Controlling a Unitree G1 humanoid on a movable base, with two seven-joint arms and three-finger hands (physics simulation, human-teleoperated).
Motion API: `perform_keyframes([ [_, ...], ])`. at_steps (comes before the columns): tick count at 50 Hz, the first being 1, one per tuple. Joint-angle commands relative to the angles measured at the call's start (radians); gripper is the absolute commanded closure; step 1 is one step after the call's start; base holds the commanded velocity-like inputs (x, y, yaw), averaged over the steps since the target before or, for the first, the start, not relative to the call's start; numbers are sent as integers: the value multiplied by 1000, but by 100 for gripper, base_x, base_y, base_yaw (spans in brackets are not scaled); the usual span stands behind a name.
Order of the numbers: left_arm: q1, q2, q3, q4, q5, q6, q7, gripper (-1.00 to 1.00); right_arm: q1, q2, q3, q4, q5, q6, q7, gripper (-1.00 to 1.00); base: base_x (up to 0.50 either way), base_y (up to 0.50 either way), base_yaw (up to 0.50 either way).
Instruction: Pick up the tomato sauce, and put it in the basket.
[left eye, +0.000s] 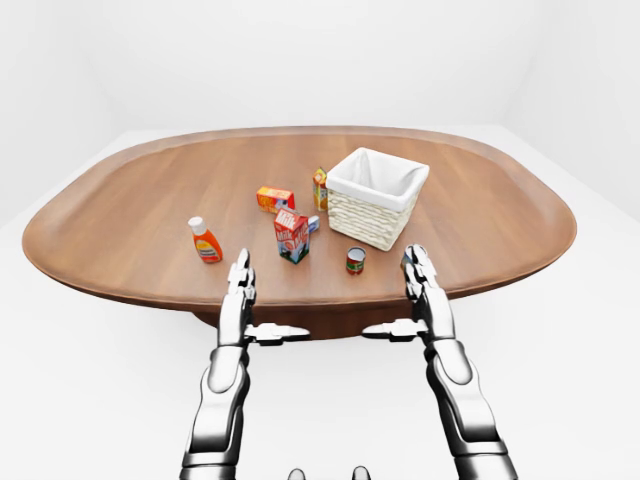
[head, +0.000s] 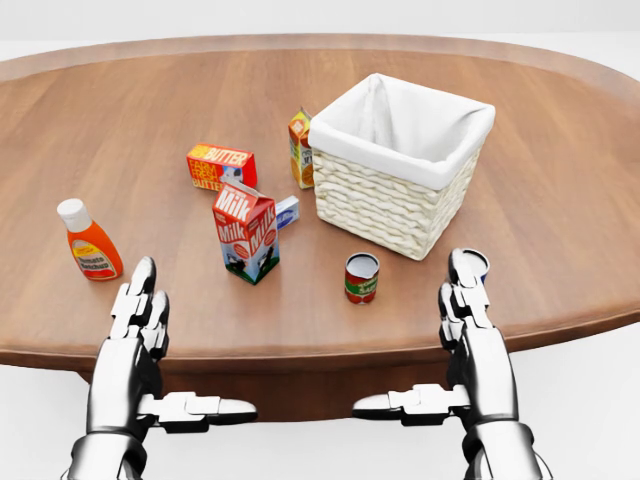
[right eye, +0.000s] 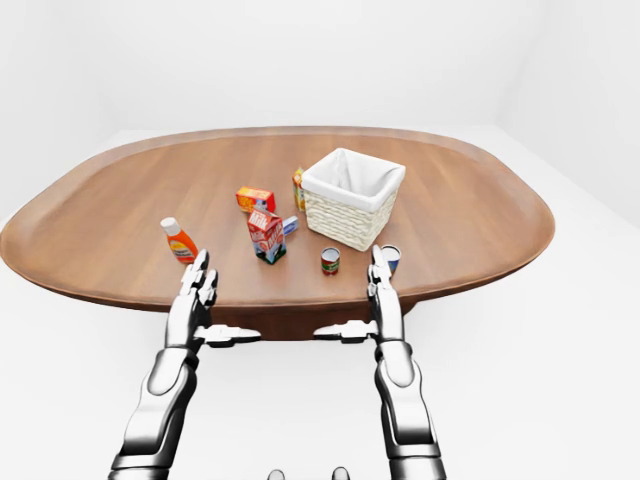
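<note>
With both the left robot hand (head: 140, 310) and the right robot hand (head: 468, 300) released and empty at the counter's (head: 560, 200) near edge, the reach has not begun: the tomato sauce can stands just in front of the basket (head: 400, 165), nearer the right robot hand.

Two glossy chrome-silver arms, segmented forearms with dark joint seams, left hand (head: 140, 330) and right hand (head: 470, 330) three-fingered (blocky jointed links), black gaps between segments
</note>
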Motion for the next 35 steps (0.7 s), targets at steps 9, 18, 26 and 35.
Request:
perform_keyframes([
  [9,-3,12,19,10,-1,2,-25,-100,12,-9,-20,-11,10,-3,31,-100,0,0,0],
  [18,14,10,11,-53,8,41,-26,-100,21,-10,-21,-45,13,15,35,-100,0,0,0],
  [26,29,9,8,-109,16,75,-31,-100,24,-12,-26,-101,19,55,36,-100,0,0,0],
  [35,48,8,3,-189,27,88,-38,-100,29,-15,-36,-176,32,84,43,-100,0,0,0],
])
